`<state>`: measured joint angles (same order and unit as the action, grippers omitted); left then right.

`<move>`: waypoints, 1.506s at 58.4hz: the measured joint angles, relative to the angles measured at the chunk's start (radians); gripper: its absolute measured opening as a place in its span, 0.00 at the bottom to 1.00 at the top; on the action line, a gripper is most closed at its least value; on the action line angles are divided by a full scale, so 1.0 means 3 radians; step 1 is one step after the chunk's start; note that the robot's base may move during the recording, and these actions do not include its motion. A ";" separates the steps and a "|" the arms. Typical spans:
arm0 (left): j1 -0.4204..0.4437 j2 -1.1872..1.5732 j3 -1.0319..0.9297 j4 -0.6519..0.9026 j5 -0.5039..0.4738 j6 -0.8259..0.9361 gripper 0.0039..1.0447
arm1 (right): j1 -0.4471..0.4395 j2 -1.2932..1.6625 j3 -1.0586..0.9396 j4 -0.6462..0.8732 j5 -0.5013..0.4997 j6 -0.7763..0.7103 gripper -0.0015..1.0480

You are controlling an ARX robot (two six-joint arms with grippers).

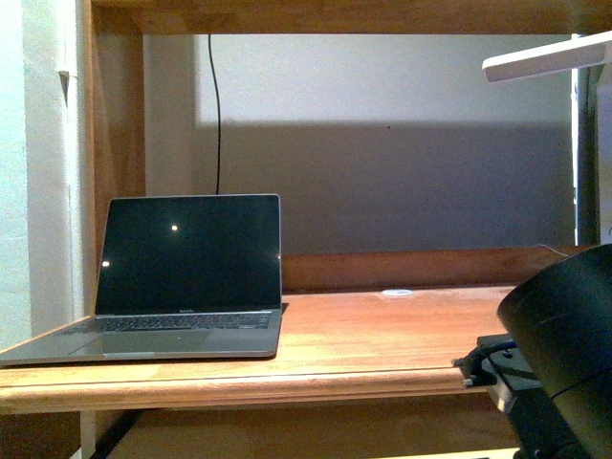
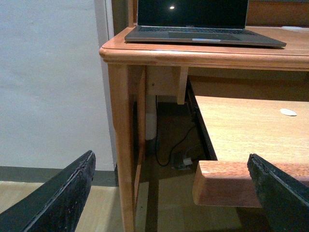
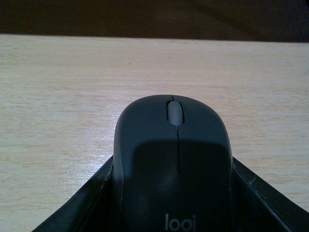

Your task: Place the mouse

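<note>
Right claw (image 3: pixel 173 165) first, in its own wrist view: it is closed on the mouse (image 3: pixel 171 145), a dark finger pressed to each flank. The wheel and the front of the shell stick out ahead of the tips. Pale wooden board (image 3: pixel 63 96) lies under and ahead of the mouse. Whether the mouse rests on it or hangs just above cannot be told from this angle.

Left wrist view: the left claw (image 2: pixel 171 157) is spread wide with nothing between its fingers (image 2: pixel 63 198). It is held low beside the desk leg and looks towards a pull-out shelf (image 2: pixel 241 125) under the top. The laptop (image 2: pixel 203 29) sits on the top above.

Front view: the laptop stands open with a dark screen at the left of the surface (image 1: pixel 382 335). The wood to its right is bare apart from a small pale disc. Only the bulky black right arm (image 1: pixel 564 335) shows, low at the right edge and below the top's level. No mouse is in sight here.

My reading is that the carrying step is in hand and the placing is not yet done. The next move calls for bringing the mouse level onto its resting place, confirming that its base sits flat, and only then parting the fingers. The claw should draw off straight so the mouse is not dragged.
</note>
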<state>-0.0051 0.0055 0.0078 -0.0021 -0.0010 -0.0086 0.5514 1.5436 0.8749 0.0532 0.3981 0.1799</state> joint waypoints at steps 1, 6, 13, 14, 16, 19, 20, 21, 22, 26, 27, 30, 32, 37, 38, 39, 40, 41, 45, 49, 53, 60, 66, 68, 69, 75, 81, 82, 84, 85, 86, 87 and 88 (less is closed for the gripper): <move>0.0000 0.0000 0.0000 0.0000 0.0000 0.0000 0.93 | -0.0011 -0.0033 -0.0015 0.0003 -0.0009 0.0000 0.53; 0.0000 0.0000 0.0000 0.0000 0.0000 0.0000 0.93 | -0.0062 -0.0195 -0.0075 0.0037 -0.0056 -0.0041 0.53; 0.0000 0.0000 0.0000 0.0000 0.0000 0.0000 0.93 | -0.0132 -0.0525 -0.0149 0.0037 -0.0196 -0.0114 0.53; 0.0000 0.0000 0.0000 0.0000 0.0000 0.0000 0.93 | -0.0144 -0.0594 -0.0158 0.0036 -0.0231 -0.0135 0.53; -0.0001 0.0000 0.0000 0.0000 0.0000 0.0000 0.93 | -0.0165 -0.0698 -0.0163 0.0013 -0.0291 -0.0153 0.53; 0.0000 0.0000 0.0000 0.0000 0.0000 0.0000 0.93 | -0.0196 -0.0849 -0.0160 -0.0011 -0.0346 -0.0200 0.53; 0.0000 0.0000 0.0000 0.0000 0.0000 0.0000 0.93 | -0.0200 -0.0875 -0.0158 -0.0014 -0.0346 -0.0211 0.53; 0.0000 0.0000 0.0000 0.0000 0.0000 0.0000 0.93 | -0.0203 -0.0913 -0.0144 -0.0027 -0.0345 -0.0220 0.53; 0.0000 0.0000 0.0000 0.0000 0.0000 0.0000 0.93 | -0.0207 -0.0928 -0.0131 -0.0036 -0.0345 -0.0228 0.53; 0.0000 0.0000 0.0000 0.0000 0.0000 0.0000 0.93 | -0.0207 -0.0949 0.0027 -0.0084 -0.0342 -0.0253 0.53; -0.0001 0.0000 0.0000 0.0000 0.0000 0.0000 0.93 | -0.0202 -0.0938 0.0058 -0.0088 -0.0340 -0.0258 0.53; 0.0000 0.0000 0.0000 0.0000 0.0000 0.0000 0.93 | -0.0159 -0.0857 0.0244 -0.0106 -0.0308 -0.0282 0.53; 0.0000 0.0000 0.0000 0.0000 0.0000 0.0000 0.93 | -0.0121 -0.0785 0.0375 -0.0118 -0.0275 -0.0304 0.53; 0.0000 0.0000 0.0000 0.0000 0.0000 0.0000 0.93 | 0.0022 -0.0478 0.0833 -0.0173 -0.0212 -0.0327 0.53; 0.0000 0.0000 0.0000 0.0000 0.0000 0.0000 0.93 | 0.0037 -0.0439 0.0886 -0.0183 -0.0202 -0.0327 0.53; 0.0000 0.0000 0.0000 0.0000 0.0000 0.0000 0.93 | 0.0067 -0.0355 0.0998 -0.0207 -0.0184 -0.0329 0.53; -0.0001 0.0000 0.0000 0.0000 0.0000 0.0000 0.93 | 0.0081 -0.0313 0.1055 -0.0223 -0.0174 -0.0331 0.53; 0.0000 0.0000 0.0000 0.0000 0.0000 0.0000 0.93 | 0.0108 -0.0224 0.1166 -0.0253 -0.0154 -0.0337 0.53; 0.0000 0.0000 0.0000 0.0000 0.0000 0.0000 0.93 | 0.0173 0.0058 0.1508 -0.0326 -0.0114 -0.0380 0.53; 0.0000 0.0000 0.0000 0.0000 0.0000 0.0000 0.93 | 0.0200 0.0340 0.1845 -0.0425 -0.0058 -0.0401 0.53; 0.0000 0.0000 0.0000 0.0000 0.0000 0.0000 0.93 | 0.0200 0.0612 0.2164 -0.0521 -0.0005 -0.0416 0.53; -0.0001 0.0000 0.0000 0.0000 0.0000 0.0000 0.93 | 0.0168 0.1160 0.2786 -0.0701 0.0112 -0.0441 0.53; -0.0001 0.0000 0.0000 0.0000 0.0000 0.0000 0.93 | 0.0131 0.1434 0.3077 -0.0795 0.0191 -0.0478 0.53; 0.0000 0.0000 0.0000 0.0000 0.0000 0.0000 0.93 | 0.0120 0.1514 0.3160 -0.0825 0.0207 -0.0482 0.53; 0.0000 0.0000 0.0000 0.0000 0.0000 0.0000 0.93 | 0.0111 0.1564 0.3211 -0.0843 0.0216 -0.0484 0.53; 0.0000 0.0000 0.0000 0.0000 0.0000 0.0000 0.93 | 0.0072 0.1752 0.3395 -0.0886 0.0270 -0.0500 0.53; 0.0000 0.0000 0.0000 0.0000 0.0000 0.0000 0.93 | 0.0045 0.1892 0.3535 -0.0918 0.0277 -0.0502 0.53; 0.0000 0.0000 0.0000 0.0000 0.0000 0.0000 0.93 | 0.0039 0.1914 0.3560 -0.0927 0.0277 -0.0502 0.53; 0.0000 0.0000 0.0000 0.0000 0.0000 0.0000 0.93 | 0.0038 0.1951 0.3592 -0.0941 0.0278 -0.0502 0.53; 0.0000 0.0000 0.0000 0.0000 0.0000 0.0000 0.93 | 0.0038 0.1971 0.3618 -0.0954 0.0280 -0.0502 0.53; 0.0000 0.0000 0.0000 0.0000 0.0000 0.0000 0.93 | 0.0038 0.1984 0.3628 -0.0956 0.0281 -0.0501 0.53; 0.0000 0.0000 0.0000 0.0000 0.0000 0.0000 0.93 | 0.0039 0.2008 0.3651 -0.0961 0.0281 -0.0501 0.53; 0.0000 0.0000 0.0000 0.0000 0.0000 0.0000 0.93 | 0.0039 0.2019 0.3663 -0.0964 0.0281 -0.0501 0.53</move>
<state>-0.0051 0.0055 0.0078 -0.0021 -0.0010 -0.0086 0.5632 2.1494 1.9739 -0.2359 0.4824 0.0296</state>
